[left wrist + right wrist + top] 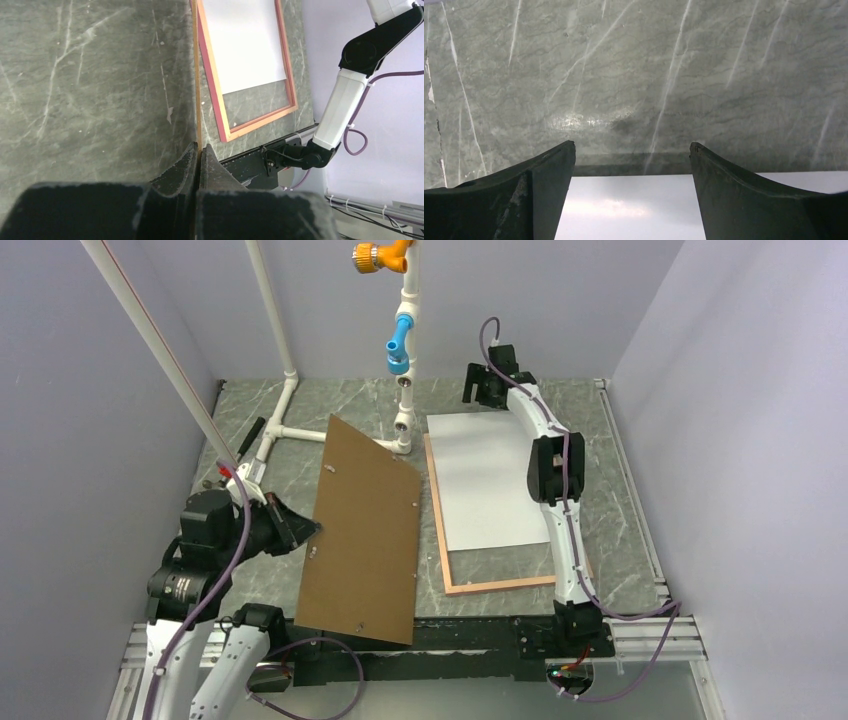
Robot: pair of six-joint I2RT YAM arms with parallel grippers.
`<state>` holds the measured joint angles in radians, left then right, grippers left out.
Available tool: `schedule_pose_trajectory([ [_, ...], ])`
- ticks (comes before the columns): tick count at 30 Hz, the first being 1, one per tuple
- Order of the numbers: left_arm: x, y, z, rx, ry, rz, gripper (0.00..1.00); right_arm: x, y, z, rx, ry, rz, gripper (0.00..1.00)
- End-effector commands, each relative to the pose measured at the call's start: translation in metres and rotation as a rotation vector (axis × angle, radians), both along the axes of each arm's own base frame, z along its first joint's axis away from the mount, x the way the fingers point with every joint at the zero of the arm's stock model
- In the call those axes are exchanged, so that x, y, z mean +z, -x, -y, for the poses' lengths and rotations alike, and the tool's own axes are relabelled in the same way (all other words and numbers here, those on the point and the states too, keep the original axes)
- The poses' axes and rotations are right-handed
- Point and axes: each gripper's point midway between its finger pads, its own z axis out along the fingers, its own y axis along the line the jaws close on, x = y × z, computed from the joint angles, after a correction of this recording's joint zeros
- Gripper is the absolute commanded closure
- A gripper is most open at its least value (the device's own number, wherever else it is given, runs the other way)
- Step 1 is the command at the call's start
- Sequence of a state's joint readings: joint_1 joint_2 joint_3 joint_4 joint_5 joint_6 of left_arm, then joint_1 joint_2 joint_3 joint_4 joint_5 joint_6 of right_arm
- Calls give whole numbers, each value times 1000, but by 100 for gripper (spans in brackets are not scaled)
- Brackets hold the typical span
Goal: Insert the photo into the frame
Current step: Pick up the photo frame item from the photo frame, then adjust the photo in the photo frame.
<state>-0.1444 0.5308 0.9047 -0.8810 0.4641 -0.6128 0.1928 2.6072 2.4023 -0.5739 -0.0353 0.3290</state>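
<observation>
White sheet first: the photo (485,480) lies flat on the frame (500,585), plain white surface up, right of centre on the tabletop (618,455); it covers the far and middle part of the frame; the near strip of the pane stays uncovered, grey marble showing through it; whether the photo's far edge ends at the far rail or passes over it, I cannot tell.

Frame: flat on the tabletop, tan wood side up, a pink edge showing along the long rail in my left wrist view (214,85); long sides run away from my bases.

Right jaws: spread wide, low over the photo's far edge; in the right wrist view the white sheet (634,205) sits between the two tips, marble (624,75) beyond; nothing pinched; contact of tips with the sheet not determinable.

Left jaws: pressed together on the left edge of the brown backing board (365,530); in the left wrist view the board is edge-on, a thin brown line (196,75) running out from between the tips; the board hangs tilted above the tabletop, just left of the frame, its far corner close to the foot of the white pipe stand (290,425).
</observation>
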Motion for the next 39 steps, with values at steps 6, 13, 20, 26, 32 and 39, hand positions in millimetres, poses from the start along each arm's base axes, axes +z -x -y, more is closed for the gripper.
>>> schedule_pose_trajectory([
  [6,21,-1,-11,70,-15,67,100,21,-21,-31,124,-19,135,14],
  [13,13,-1,-9,61,-14,50,100,13,-1,-42,221,-54,65,14],
  [20,9,-1,-8,54,-5,44,100,21,17,-50,285,-93,25,15],
  [26,6,-2,-7,53,-6,40,100,38,29,-57,335,-128,15,16],
  [32,3,-2,-7,51,-8,36,100,59,42,-58,365,-137,21,17],
  [39,-2,-2,-7,52,-7,30,100,86,58,-62,411,-166,29,17],
])
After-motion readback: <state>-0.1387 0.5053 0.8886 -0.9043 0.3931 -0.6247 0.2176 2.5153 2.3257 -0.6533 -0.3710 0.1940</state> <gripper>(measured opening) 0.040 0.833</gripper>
